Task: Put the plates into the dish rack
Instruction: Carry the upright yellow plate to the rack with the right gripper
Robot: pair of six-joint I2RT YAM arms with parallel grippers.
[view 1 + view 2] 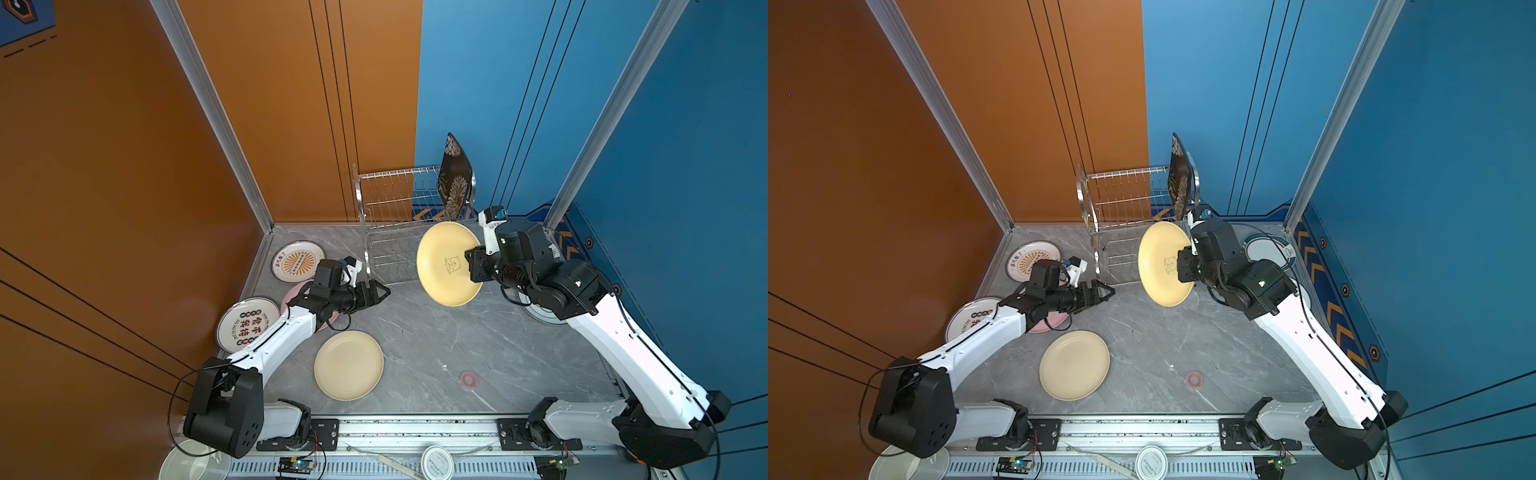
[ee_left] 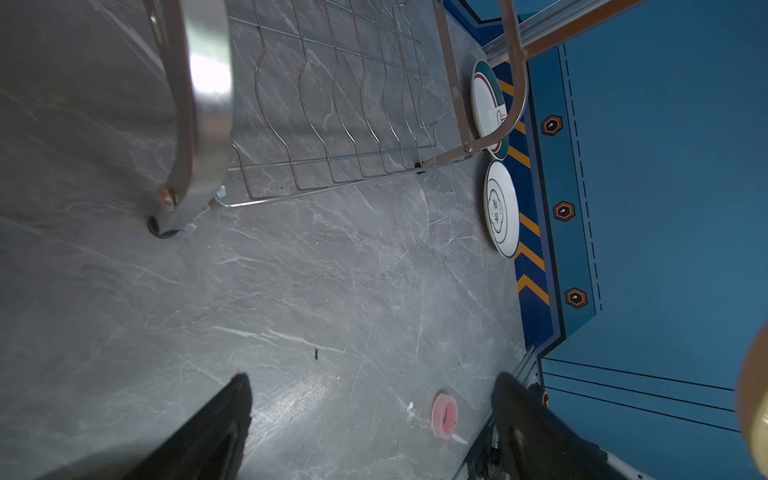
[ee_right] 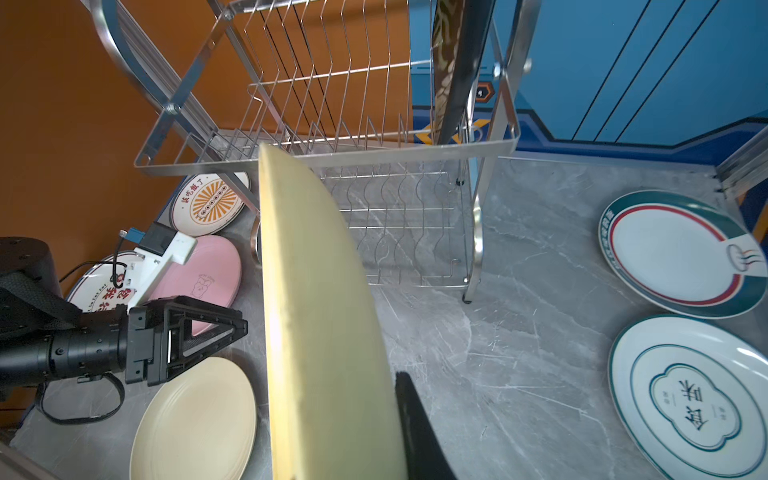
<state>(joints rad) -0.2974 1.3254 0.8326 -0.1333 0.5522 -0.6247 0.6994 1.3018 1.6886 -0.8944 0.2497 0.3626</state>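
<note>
Grey marble bench is seen in both top views, walled orange on the left and blue on the right. Dish rack is stood at the back edge, about midway - upright prongs above, wavy shelf below.

One plate is already racked: black floral plate is stood on edge at the right end of the upper tier.

Bear-print yellow plate is held tilted on edge, off the bench, just in front of the rack's right half. Its rim is pinched by the right gripper, jaws clamped on it.

Plain yellow plate is laid flat near the front edge, left of centre.

Teal-and-red-rimmed plate and teal-lined plate are laid flat along the right edge, near each other but apart.

Red-lettered plate is laid at the left edge, partly covered by the left arm. Sunburst plate is laid in the back-left corner. Pink plate is laid between those two, partly under the arm.

Left gripper is held over the bench near the rack's front-left leg - jaws spread wide, nothing between them.

Small pink ring is seen near the front edge, right of centre.
</note>
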